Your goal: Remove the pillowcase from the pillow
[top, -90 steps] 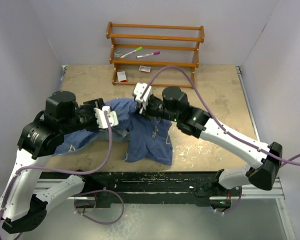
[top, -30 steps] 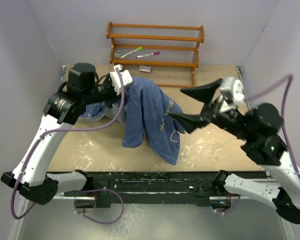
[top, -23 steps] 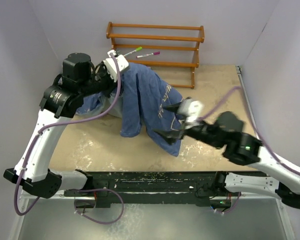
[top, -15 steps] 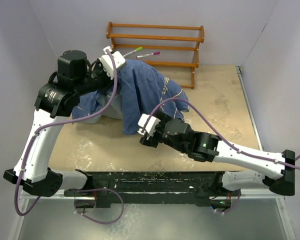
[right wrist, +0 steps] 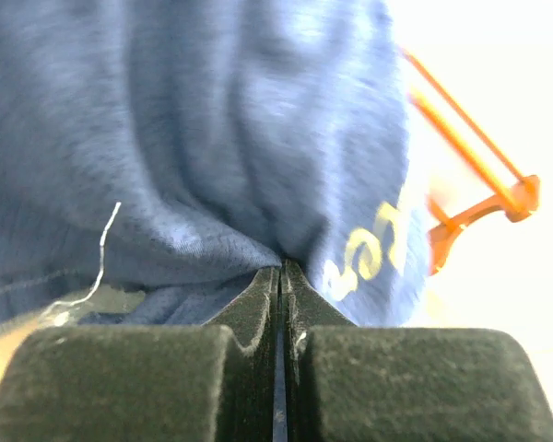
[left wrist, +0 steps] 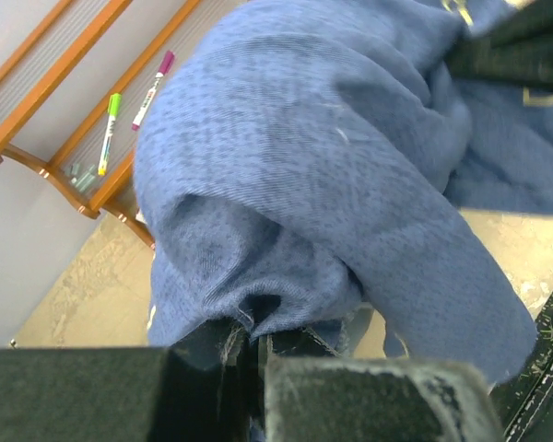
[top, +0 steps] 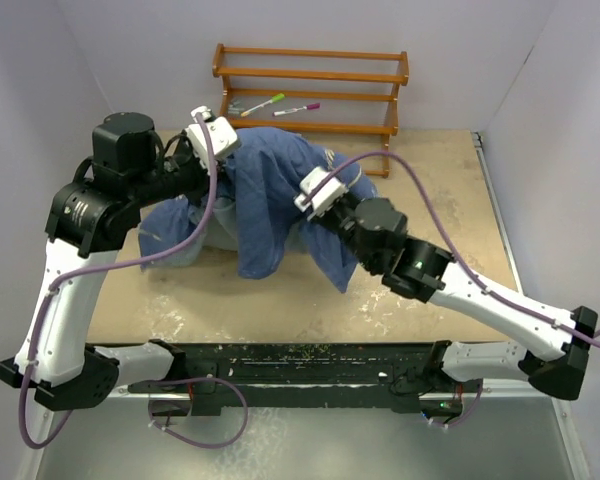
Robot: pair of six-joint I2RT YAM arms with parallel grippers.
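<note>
The pillowcase [top: 265, 205] hangs bunched just in front of the rack [top: 310, 72], its lower folds trailing on the tabletop [top: 435, 195]. The left claw [left wrist: 255, 341] is pressed together on a fold at the cloth's raised top, nearest the rack. The right claw [right wrist: 279, 276] pinches another fold farther from the rack, with cloth caught between its tight jaws.

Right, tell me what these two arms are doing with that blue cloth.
Both arms have the navy pillowcase bunched and partly raised. The left gripper is shut on a fold near the wooden rack; the right gripper is pinched shut on another fold. No pillow shows in any view.
</note>
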